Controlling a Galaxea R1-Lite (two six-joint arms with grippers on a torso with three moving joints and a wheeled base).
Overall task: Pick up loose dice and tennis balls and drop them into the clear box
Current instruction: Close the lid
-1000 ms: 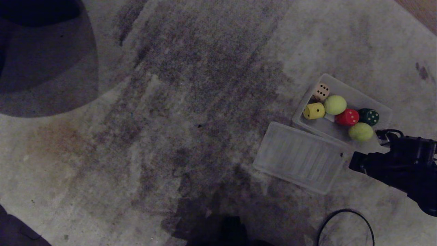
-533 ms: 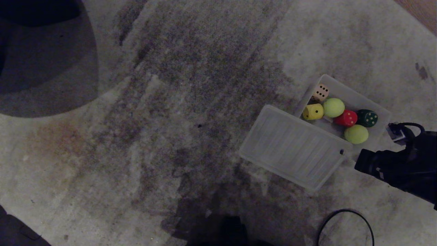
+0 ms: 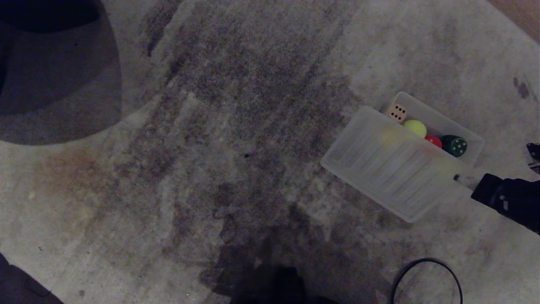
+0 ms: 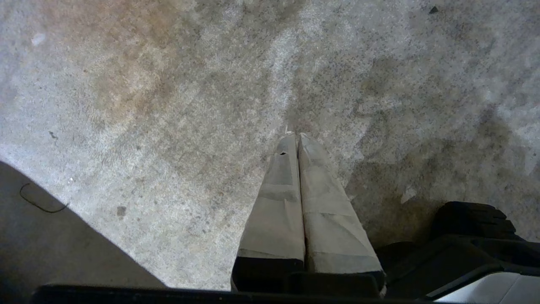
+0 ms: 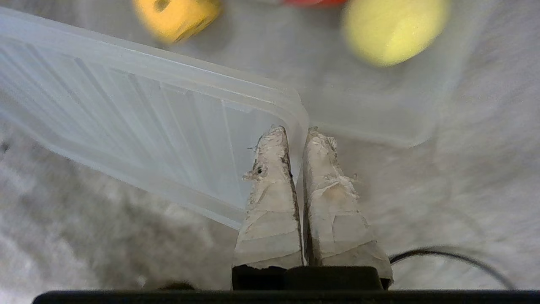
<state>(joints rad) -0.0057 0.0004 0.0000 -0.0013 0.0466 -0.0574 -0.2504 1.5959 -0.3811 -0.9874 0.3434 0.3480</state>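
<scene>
Carried up over the clear box, the ribbed lid is pinched by the right end effector.

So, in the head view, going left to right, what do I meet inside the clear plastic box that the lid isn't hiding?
Beige die with dark pips → fuzzy yellow-green tennis ball → red die → dark green die with pale pips. The flat ribbed clear lid covers the rest of the box.

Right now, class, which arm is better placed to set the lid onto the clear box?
Right. The right claw already pinches the lid at its corner, half over the clear box. The left claw hangs shut over bare carpet, away from the box.
</scene>
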